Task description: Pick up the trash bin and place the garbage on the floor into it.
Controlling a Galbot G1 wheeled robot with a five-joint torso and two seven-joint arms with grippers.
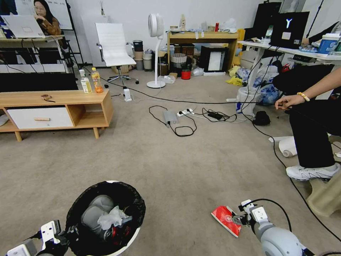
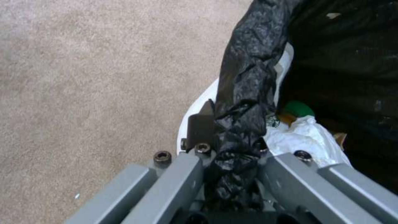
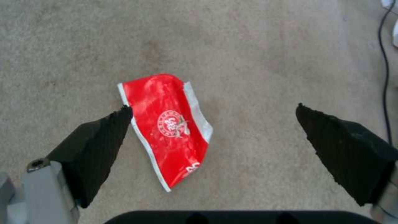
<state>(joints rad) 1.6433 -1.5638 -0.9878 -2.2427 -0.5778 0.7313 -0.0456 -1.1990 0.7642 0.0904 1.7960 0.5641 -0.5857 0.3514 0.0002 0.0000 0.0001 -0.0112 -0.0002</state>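
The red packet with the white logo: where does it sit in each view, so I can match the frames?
Head view: red packet lies on the carpet at lower right, just ahead of the right gripper.
Left wrist view: not in it.
Right wrist view: packet centre frame, between the open fingers, nearer one of them.
Shared landmark: the beige carpet.

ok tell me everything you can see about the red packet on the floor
The red packet is a flat, glossy foil-like wrapper with white edges and a round white logo, slightly crinkled and curled at one end. It lies on the beige carpet, right of the trash bin. The right gripper hovers over it, fingers open, not gripping it.
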